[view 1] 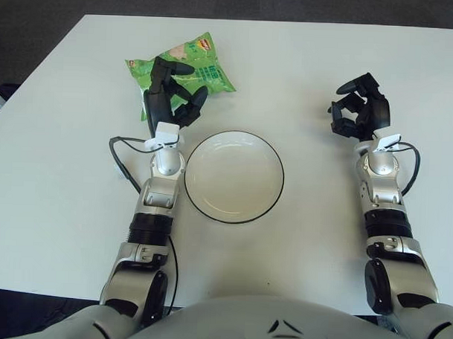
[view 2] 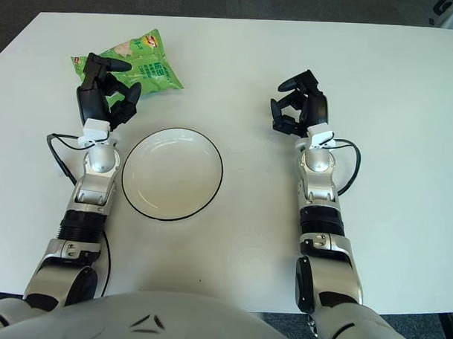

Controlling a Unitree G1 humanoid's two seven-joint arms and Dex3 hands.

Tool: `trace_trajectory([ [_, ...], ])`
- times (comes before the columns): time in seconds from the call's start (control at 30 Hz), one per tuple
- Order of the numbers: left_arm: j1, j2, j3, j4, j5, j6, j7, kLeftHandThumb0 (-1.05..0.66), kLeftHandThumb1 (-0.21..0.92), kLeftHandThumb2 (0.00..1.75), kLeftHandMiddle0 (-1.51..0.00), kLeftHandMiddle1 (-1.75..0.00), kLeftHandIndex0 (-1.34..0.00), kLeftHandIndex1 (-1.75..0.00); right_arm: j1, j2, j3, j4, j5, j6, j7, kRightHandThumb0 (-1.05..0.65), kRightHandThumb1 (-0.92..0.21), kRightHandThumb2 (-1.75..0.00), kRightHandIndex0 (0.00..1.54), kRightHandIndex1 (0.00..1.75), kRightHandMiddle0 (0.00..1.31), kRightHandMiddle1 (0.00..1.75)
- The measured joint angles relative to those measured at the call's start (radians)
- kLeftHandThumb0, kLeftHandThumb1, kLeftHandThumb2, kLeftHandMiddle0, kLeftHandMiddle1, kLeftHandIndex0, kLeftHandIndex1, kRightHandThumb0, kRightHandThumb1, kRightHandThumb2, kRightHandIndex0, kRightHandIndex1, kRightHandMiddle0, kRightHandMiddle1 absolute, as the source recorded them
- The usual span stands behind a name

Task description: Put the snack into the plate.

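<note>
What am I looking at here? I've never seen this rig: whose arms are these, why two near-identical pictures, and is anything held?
These are a humanoid robot's two arms, seen by a stereo camera on its head; both pictures show one scene. On the white table sit an empty plate and a green snack bag. The left hand is over the bag, fingers around its near edge, which still lies on the table. The right hand shows right of the plate, curled, holding nothing.

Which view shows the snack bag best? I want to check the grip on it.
The left eye view: the green snack bag sits well inside the picture, with the left hand over its near edge. The right eye view shows the same bag closer to its left border. A firm grasp cannot be confirmed in either.
</note>
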Motion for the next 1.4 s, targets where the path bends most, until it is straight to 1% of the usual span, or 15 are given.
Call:
trace_trajectory([
  [0.27,-0.011,0.109,-0.038,0.039,0.305,0.098,0.196,-0.36,0.92,0.28,-0.75,-1.72,-0.45,-1.48,-0.003,0.008,0.009,-0.008,-0.001,0.028,0.000,-0.01,-0.47,-0.95,0.72,1.41,0.44,1.51],
  [0.33,-0.009,0.132,-0.044,0.046,0.332,0.111,0.218,-0.36,0.92,0.29,-0.73,-1.70,-0.45,-1.48,-0.002,0.008,0.014,-0.008,-0.002,0.040,-0.001,-0.01,-0.47,-0.95,0.72,1.42,0.44,1.51],
  [0.43,-0.006,0.160,-0.051,0.053,0.345,0.116,0.228,-0.36,0.92,0.29,-0.68,-1.54,-0.44,-1.49,-0.001,0.008,0.017,-0.010,-0.003,0.054,-0.003,-0.01,-0.47,-0.95,0.72,1.42,0.45,1.50],
  [0.5,-0.006,0.179,-0.058,0.058,0.348,0.113,0.228,-0.18,0.92,0.26,-0.61,-1.48,-0.45,-1.37,-0.001,0.008,0.018,-0.012,-0.003,0.062,-0.003,-0.01,-0.47,-0.95,0.72,1.42,0.45,1.50],
  [0.63,-0.018,0.244,-0.084,0.107,0.383,0.079,0.251,-0.04,0.92,0.26,-0.49,-1.36,-0.44,-1.43,0.001,0.006,0.019,-0.014,-0.004,0.073,-0.004,-0.01,-0.47,-0.95,0.72,1.43,0.45,1.49],
  [0.7,-0.033,0.281,-0.098,0.146,0.414,0.066,0.274,-0.03,0.92,0.29,-0.43,-1.37,-0.41,-1.48,0.002,0.005,0.019,-0.015,-0.004,0.076,-0.004,-0.01,-0.47,-0.95,0.72,1.43,0.45,1.49],
  [0.73,-0.042,0.297,-0.104,0.162,0.427,0.066,0.285,-0.14,0.92,0.32,-0.41,-1.13,-0.39,-1.51,0.002,0.005,0.020,-0.015,-0.005,0.078,-0.004,-0.01,-0.47,-0.95,0.72,1.43,0.45,1.49],
  [0.83,-0.069,0.335,-0.115,0.192,0.456,0.076,0.296,-0.28,0.92,0.36,-0.46,-0.66,-0.35,-1.56,0.003,0.002,0.019,-0.016,-0.006,0.083,-0.004,-0.01,-0.47,-0.96,0.73,1.43,0.46,1.48],
  [0.87,-0.078,0.346,-0.118,0.195,0.460,0.082,0.296,-0.33,0.92,0.34,-0.45,-0.59,-0.32,-1.41,0.004,0.001,0.020,-0.016,-0.006,0.084,-0.004,-0.01,-0.47,-0.96,0.73,1.43,0.46,1.48],
  [0.93,-0.094,0.358,-0.123,0.193,0.462,0.102,0.284,-0.43,0.92,0.28,-0.48,-0.31,-0.32,-0.85,0.004,-0.001,0.020,-0.016,-0.007,0.086,-0.004,-0.01,-0.46,-0.96,0.73,1.43,0.46,1.48],
  [1.03,-0.112,0.369,-0.126,0.175,0.457,0.145,0.226,-0.49,0.92,0.23,-0.49,-0.12,-0.33,-0.48,0.005,-0.004,0.020,-0.015,-0.009,0.086,-0.004,-0.01,-0.46,-0.96,0.73,1.44,0.46,1.48],
  [1.23,-0.127,0.373,-0.128,0.137,0.441,0.206,0.122,-0.52,0.92,0.20,-0.48,-0.02,-0.34,-0.30,0.005,-0.004,0.021,-0.013,-0.009,0.086,-0.003,-0.01,-0.46,-0.96,0.73,1.44,0.46,1.47],
  [1.27,-0.130,0.373,-0.128,0.135,0.434,0.214,0.106,-0.52,0.92,0.19,-0.47,-0.02,-0.34,-0.29,0.006,-0.004,0.021,-0.012,-0.009,0.086,-0.003,-0.08,-0.53,-0.88,0.76,1.43,0.46,1.49],
  [1.33,-0.138,0.373,-0.129,0.134,0.425,0.235,0.076,-0.53,0.92,0.18,-0.47,-0.01,-0.34,-0.27,0.006,-0.004,0.022,-0.011,-0.010,0.086,-0.003,-0.24,-0.76,-0.55,0.86,1.37,0.44,1.50],
  [1.4,-0.150,0.373,-0.130,0.139,0.418,0.255,0.052,-0.53,0.92,0.18,-0.46,0.00,-0.34,-0.26,0.006,-0.004,0.023,-0.011,-0.011,0.086,-0.003,-0.30,-0.84,-0.43,0.90,1.35,0.44,1.51],
])
